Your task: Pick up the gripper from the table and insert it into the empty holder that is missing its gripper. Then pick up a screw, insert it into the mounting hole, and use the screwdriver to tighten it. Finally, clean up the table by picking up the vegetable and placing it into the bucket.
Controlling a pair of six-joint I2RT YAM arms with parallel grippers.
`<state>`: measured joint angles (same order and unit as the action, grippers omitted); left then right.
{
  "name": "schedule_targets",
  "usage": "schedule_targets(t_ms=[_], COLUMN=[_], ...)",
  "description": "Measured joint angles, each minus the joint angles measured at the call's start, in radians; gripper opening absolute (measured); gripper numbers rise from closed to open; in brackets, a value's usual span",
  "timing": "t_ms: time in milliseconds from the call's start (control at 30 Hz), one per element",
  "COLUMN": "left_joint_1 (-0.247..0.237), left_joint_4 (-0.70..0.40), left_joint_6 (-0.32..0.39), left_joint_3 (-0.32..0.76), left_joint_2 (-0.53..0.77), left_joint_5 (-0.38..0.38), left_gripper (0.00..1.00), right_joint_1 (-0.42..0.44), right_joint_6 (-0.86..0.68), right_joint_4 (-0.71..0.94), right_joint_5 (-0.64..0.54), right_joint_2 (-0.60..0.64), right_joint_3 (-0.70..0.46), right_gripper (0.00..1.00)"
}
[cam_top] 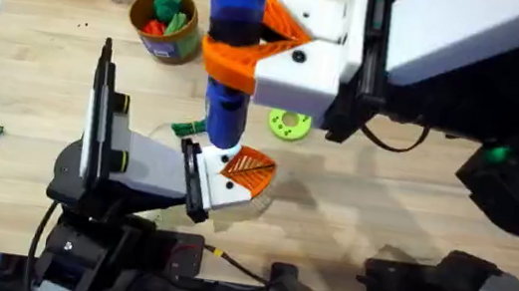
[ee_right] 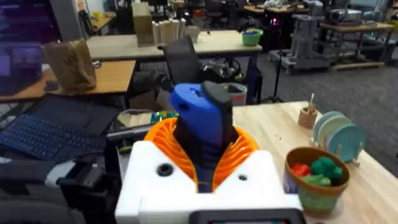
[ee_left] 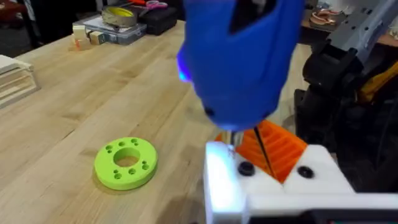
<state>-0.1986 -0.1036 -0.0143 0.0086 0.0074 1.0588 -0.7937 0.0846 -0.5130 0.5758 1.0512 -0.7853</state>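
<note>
Tightening under way: right hand (cam_top: 253,39) grasps the screwdriver (cam_top: 229,51), bit down at the holder (cam_top: 227,189). Left hand is at the screwdriver's tip. Next: seat the bit squarely.

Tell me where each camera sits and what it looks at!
Overhead: above the table, looking down on both arms, the blue screwdriver and the bucket.
Left wrist: on the left arm, facing the screwdriver's tip, a green ring and its own white fingers.
Right wrist: on the right gripper, holding the screwdriver, bucket beyond.
Shared: all show the screwdriver.
</note>
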Motion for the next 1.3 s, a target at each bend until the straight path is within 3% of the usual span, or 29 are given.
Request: schedule_targets(t_ms=[1300], left_joint_1=[0.0], left_joint_4=[-0.001], left_joint_6=[0.0], left_joint_3=[0.0], left_joint_2=[0.0], left_joint_5=[0.004], left_gripper=[0.016], right_joint_1=[0.001], right_joint_6=[0.042], right_joint_4=[0.062], right_joint_5=[-0.007], right_joint_2=[0.0], right_joint_3=[0.0], right_gripper=[0.076])
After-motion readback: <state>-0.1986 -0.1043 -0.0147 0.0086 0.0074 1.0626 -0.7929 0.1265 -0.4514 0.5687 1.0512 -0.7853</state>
